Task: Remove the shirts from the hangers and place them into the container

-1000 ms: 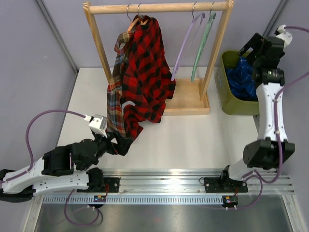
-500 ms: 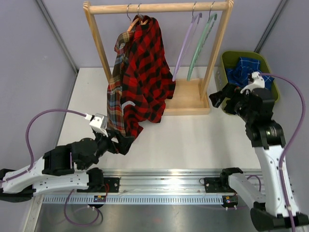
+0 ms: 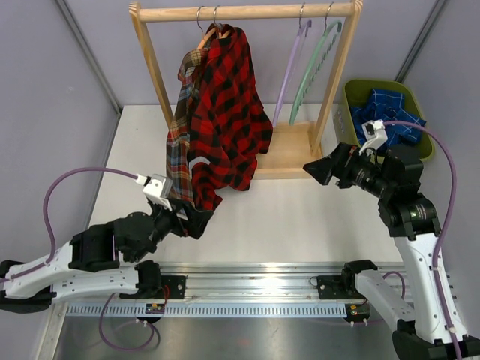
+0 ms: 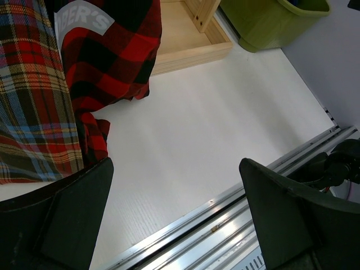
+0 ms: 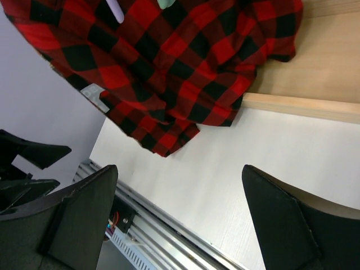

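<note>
A wooden rack stands at the far middle of the table [image 3: 300, 217]. On the left part of its rail [image 3: 247, 11] hang two wood hangers [image 3: 212, 30]. One carries the red shirt [image 3: 225, 112], and the brown shirt [image 3: 178, 150] hangs just left of it, partly behind. Both shirts hang clear of the table, and the red shirt's hem hangs above the near left part of the rack's base [image 3: 289, 150].

On the right part of the rail hang the lilac hanger [image 3: 289, 71] and the green hanger [image 3: 315, 67], side by side and both bare.

The bin [image 3: 349, 112] sits at the far right, just beside the rack's right post. The blue shirt [image 3: 386, 112] lies crumpled inside it.

The left gripper [image 3: 191, 219] is well above the near left of the table, at the bottom hems of the two hanging shirts. Its jaws are spread wide and hold nothing. In the left wrist view bare table shows between the fingers, and the brown shirt's hem is just beside the left one.

The right gripper [image 3: 319, 171] is above the table near the base's near right corner, between rack and bin, pointing left toward the red shirt. Its jaws are also spread wide and empty, and the right wrist view shows the red hem and the base's edge beyond them.
</note>
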Action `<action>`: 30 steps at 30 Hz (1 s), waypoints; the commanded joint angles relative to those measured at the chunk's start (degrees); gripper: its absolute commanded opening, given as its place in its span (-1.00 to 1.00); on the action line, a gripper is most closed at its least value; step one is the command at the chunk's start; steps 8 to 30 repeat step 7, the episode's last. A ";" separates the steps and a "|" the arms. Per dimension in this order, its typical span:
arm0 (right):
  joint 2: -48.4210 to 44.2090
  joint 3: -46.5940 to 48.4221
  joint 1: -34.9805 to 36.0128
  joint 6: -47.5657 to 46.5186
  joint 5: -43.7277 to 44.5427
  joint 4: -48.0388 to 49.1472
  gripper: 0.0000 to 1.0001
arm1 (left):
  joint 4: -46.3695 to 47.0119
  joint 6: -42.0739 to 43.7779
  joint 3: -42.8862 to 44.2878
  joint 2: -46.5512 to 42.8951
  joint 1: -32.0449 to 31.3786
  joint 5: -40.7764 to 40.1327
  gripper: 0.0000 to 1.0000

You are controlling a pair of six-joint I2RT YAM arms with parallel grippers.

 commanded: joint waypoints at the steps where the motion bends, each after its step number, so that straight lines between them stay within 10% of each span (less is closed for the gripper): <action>1: 1.52 0.44 2.46 0.41 -4.26 6.01 0.99 | 3.40 0.89 2.70 0.33 0.14 -0.30 0.98; 30: 3.90 1.06 7.21 0.58 -1.19 7.33 0.99 | 2.61 0.80 3.05 -0.20 0.05 -0.66 0.98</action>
